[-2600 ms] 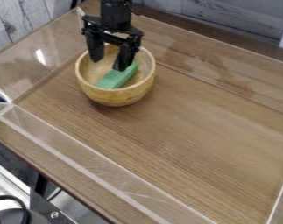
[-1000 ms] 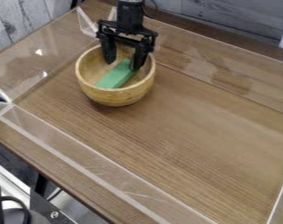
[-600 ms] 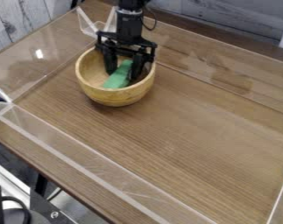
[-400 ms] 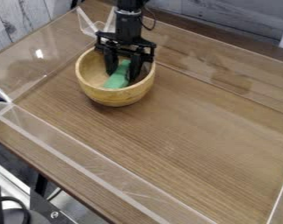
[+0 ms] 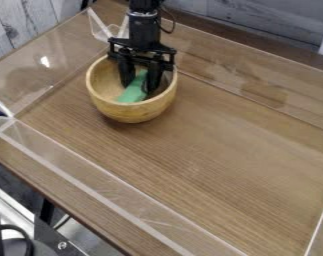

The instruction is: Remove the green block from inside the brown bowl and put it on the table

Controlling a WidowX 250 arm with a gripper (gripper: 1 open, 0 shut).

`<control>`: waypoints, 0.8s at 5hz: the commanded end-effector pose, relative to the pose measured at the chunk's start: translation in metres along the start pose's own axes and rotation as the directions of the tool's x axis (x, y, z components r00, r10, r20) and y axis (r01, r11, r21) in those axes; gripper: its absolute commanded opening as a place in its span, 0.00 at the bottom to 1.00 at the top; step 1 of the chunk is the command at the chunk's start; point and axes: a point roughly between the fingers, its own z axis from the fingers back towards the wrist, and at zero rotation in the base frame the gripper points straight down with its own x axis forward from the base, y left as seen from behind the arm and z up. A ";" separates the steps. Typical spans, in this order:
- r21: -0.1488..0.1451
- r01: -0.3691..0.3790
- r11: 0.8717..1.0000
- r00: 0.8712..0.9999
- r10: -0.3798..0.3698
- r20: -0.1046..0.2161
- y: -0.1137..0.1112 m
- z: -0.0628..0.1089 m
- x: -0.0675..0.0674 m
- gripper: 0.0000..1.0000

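No legible text, label, brand, number or sign anywhere: none on the black claw (image 5: 144, 81), none on the round tan wooden bowl (image 5: 113, 104) around it, none on the brown wood-grain tabletop (image 5: 204, 150) beyond.

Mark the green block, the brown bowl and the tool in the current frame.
green block (image 5: 133, 93), camera view, on its lower end showing below the tool.
brown bowl (image 5: 124, 110), camera view, on the front outer wall.
tool (image 5: 144, 84), camera view, midway between its fingertips, inside the bowl.
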 end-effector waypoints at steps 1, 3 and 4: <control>0.030 0.011 1.000 0.994 -0.014 0.104 0.008 0.033 0.001 0.00; 0.077 0.041 0.996 0.993 -0.049 0.109 0.003 0.048 0.001 0.00; 0.072 0.043 0.996 0.987 -0.054 0.152 0.000 0.066 -0.010 0.00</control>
